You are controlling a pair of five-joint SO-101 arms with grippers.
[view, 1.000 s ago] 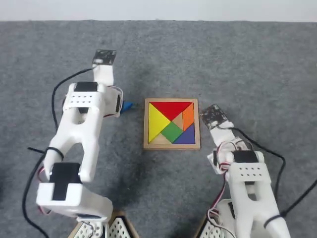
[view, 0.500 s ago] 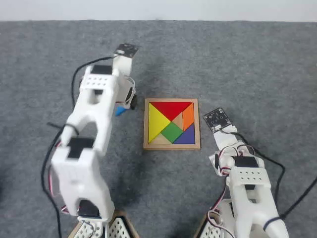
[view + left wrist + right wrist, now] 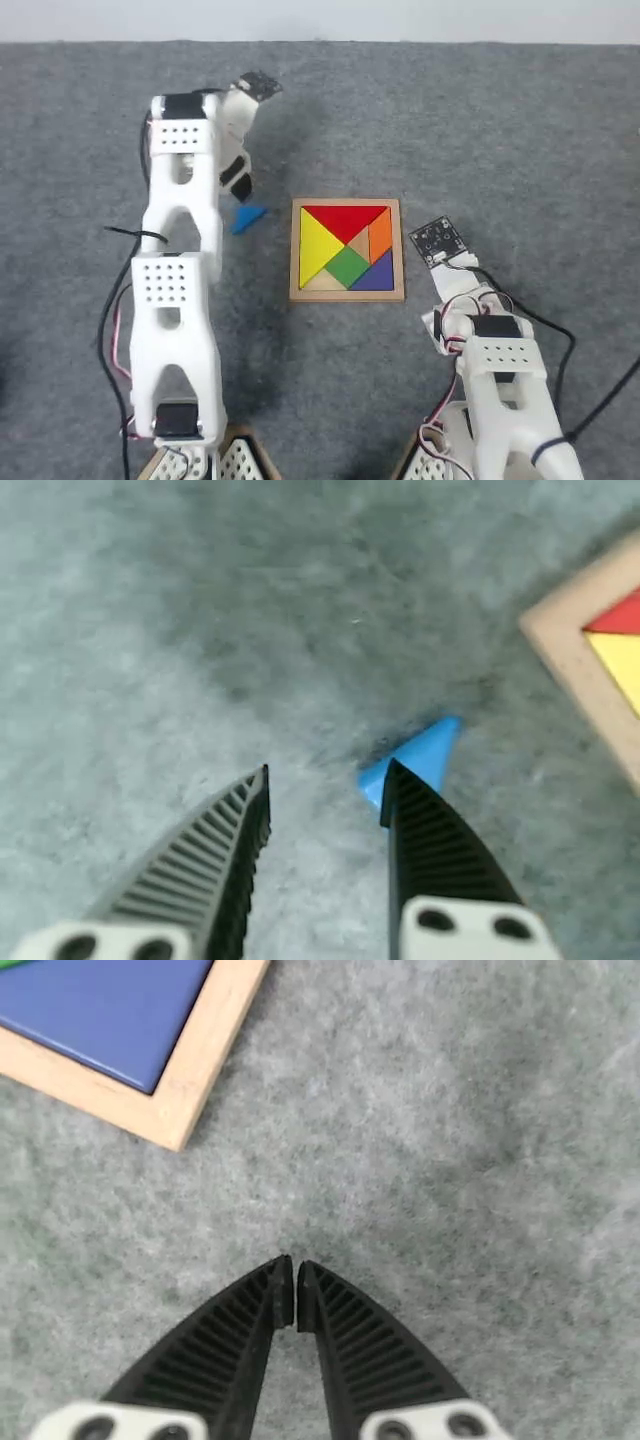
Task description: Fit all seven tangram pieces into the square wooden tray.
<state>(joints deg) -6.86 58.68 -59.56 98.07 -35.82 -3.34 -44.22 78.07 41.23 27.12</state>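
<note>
Light-blue and flat on the grey mat [image 3: 520, 130], the small triangle [image 3: 248, 217] lies outside the wooden tray [image 3: 296, 250], just beside the rim that faces my left arm and apart from it. From my left wrist the small triangle [image 3: 420, 758] sits right at the tip of one finger [image 3: 430, 850], with its near corner hidden behind that tip and its far point aimed at the wooden tray [image 3: 575, 670]; it is mostly beside the gap rather than in it, and a corner of it shows between the jaws. My left gripper [image 3: 328, 770] is partly open and grasps nothing. Inside the tray lie a red triangle [image 3: 345, 220], a yellow triangle [image 3: 315, 248], a green square [image 3: 347, 266], an orange piece [image 3: 381, 238] and a dark blue triangle [image 3: 376, 277]; two wood-coloured patches sit among them, and I cannot tell whether they are pieces or bare floor. My right gripper [image 3: 294, 1265] is clenched on nothing, tips together over the mat, near the tray corner [image 3: 190, 1080] that holds the dark blue triangle [image 3: 100, 1010].
</note>
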